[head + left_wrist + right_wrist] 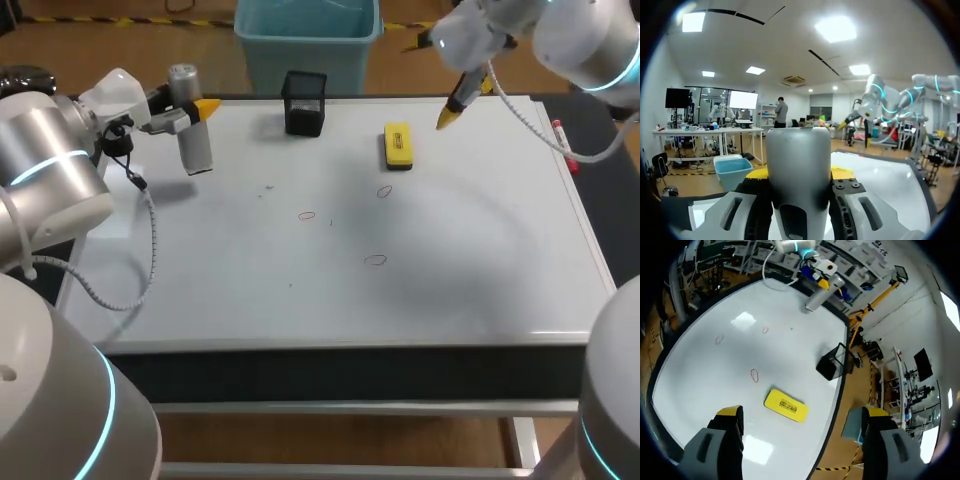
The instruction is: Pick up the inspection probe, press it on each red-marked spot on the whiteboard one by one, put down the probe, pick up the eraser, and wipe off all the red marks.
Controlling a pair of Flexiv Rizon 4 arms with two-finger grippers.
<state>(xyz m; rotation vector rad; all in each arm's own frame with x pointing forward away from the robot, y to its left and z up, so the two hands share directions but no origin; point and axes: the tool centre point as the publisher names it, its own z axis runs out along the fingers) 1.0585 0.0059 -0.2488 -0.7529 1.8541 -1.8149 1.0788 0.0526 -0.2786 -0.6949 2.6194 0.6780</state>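
Left arm point(45, 170) fills the frame's left edge, closest to the lens. Its claw point(195, 112), at upper left, is clamped on the grey probe point(196, 150), which stands nearly upright with its lower end over the upper-left corner of the whiteboard point(470, 270). The left wrist view shows the probe point(799, 165) gripped from both sides. Right of it, at top centre, a black box point(304, 102) sits at the board's far edge. Three red ovals lie mid-frame, well apart: left mark point(307, 215), lower mark point(375, 260) and upper mark point(385, 191). Just above the upper mark lies the yellow eraser point(397, 146), untouched. At upper right the right claw point(455, 108) hangs above the board, near the eraser. In its own wrist view that claw point(801, 412) is spread wide with nothing in it, the eraser point(786, 405) beneath it. A pen point(563, 142) lies beside the board's right edge, on the counter point(598, 215).
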